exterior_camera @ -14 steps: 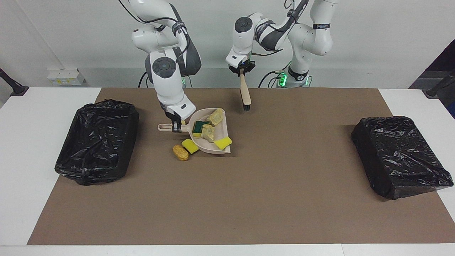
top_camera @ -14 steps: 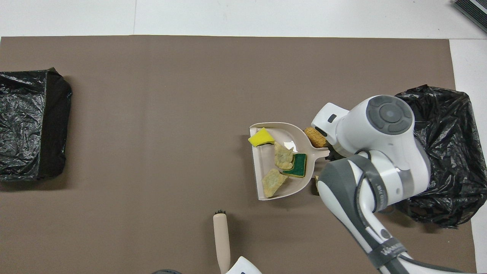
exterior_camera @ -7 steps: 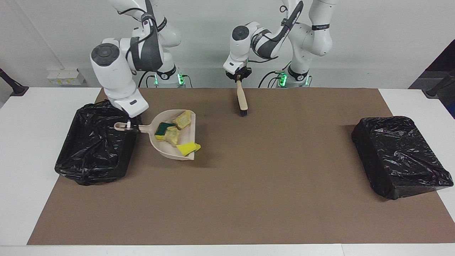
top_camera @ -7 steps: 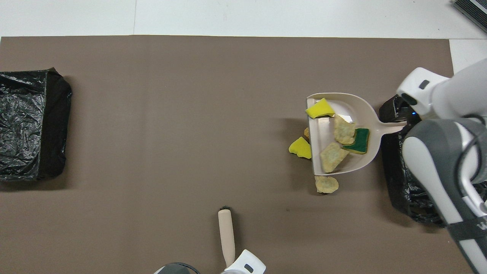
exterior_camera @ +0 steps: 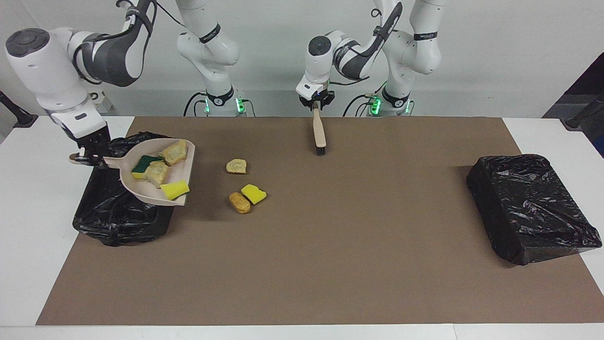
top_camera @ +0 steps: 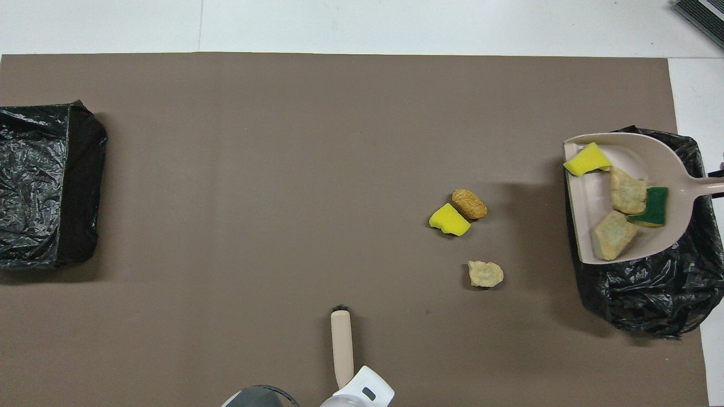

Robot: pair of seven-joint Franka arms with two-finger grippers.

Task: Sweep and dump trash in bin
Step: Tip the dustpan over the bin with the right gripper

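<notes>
The right gripper (exterior_camera: 89, 152), at the right arm's end of the desk (exterior_camera: 28, 236), pinches the handle of a beige dustpan (exterior_camera: 155, 177) and holds it raised over the black-lined bin (exterior_camera: 118, 212) standing there. In the overhead view only the dustpan's handle reaches the picture's edge; the gripper itself lies outside it. The pan carries four pieces of the trash: a yellow sponge piece (exterior_camera: 174, 190) at its open lip, a green-layered sponge piece (exterior_camera: 140, 166) close to the handle, and two pale beige chunks (exterior_camera: 156, 173) between them.

The left gripper (exterior_camera: 317, 101) hangs above the desk edge nearest the robots, about midway along it, and is opening around the handle of a brush (exterior_camera: 319, 133), which slants down with its dark bristles on the brown mat (exterior_camera: 330, 259).

Three further pieces of trash lie on the mat between the brush and the dustpan: a pale chunk (exterior_camera: 236, 165), nearer to the robots, and a brown lump (exterior_camera: 239, 202) touching a second yellow sponge piece (exterior_camera: 254, 193), both farther from them.

A second black-lined bin (exterior_camera: 531, 208) stands at the left arm's end of the desk, well apart from everything else.
</notes>
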